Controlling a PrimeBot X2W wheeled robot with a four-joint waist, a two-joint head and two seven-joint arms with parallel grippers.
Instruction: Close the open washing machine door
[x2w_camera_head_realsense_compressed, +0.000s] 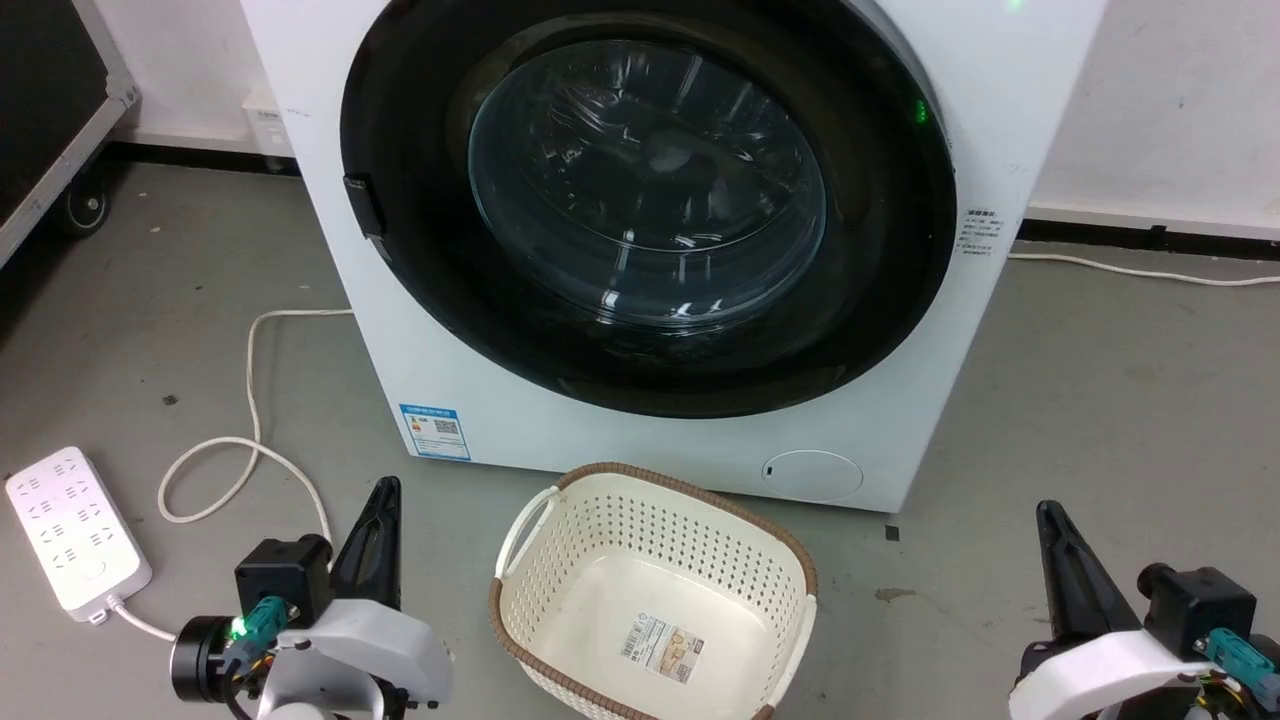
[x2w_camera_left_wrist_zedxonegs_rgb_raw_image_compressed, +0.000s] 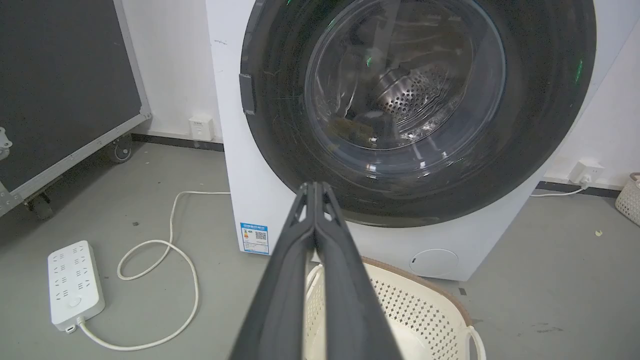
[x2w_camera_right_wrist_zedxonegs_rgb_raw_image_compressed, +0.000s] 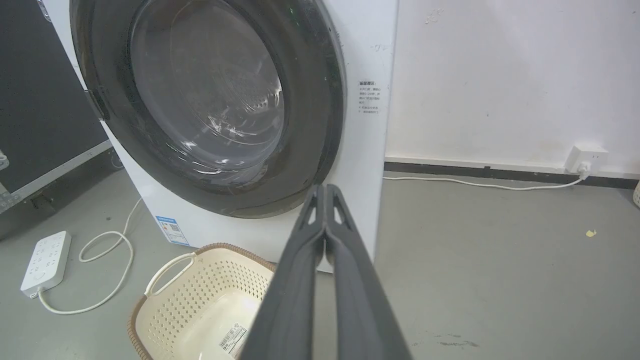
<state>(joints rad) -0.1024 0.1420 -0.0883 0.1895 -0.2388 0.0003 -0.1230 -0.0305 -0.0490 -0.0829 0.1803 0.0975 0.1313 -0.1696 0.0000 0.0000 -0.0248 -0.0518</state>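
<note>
The washing machine (x2w_camera_head_realsense_compressed: 520, 420) is a white box with a blue sticker (x2w_camera_head_realsense_compressed: 434, 432) and a small round flap (x2w_camera_head_realsense_compressed: 812, 475) low on its front. The washing machine door (x2w_camera_head_realsense_compressed: 400, 250), a glossy black rim around bulging glass, lies flat against the front with no gap showing; its handle (x2w_camera_head_realsense_compressed: 365, 205) sits on the left edge. Steel drum holes show through the glass (x2w_camera_left_wrist_zedxonegs_rgb_raw_image_compressed: 410, 90). My left gripper (x2w_camera_head_realsense_compressed: 385, 495) is shut and empty at the lower left, well short of the machine. My right gripper (x2w_camera_head_realsense_compressed: 1048, 512) is shut and empty at the lower right.
A cream perforated basket (x2w_camera_head_realsense_compressed: 680, 480) with a brown rim stands on the floor right before the machine, between my arms. A white power strip (x2w_camera_head_realsense_compressed: 65, 525) and looping cable (x2w_camera_head_realsense_compressed: 250, 400) lie on the left. A black wheeled case (x2w_camera_head_realsense_compressed: 50, 110) stands far left.
</note>
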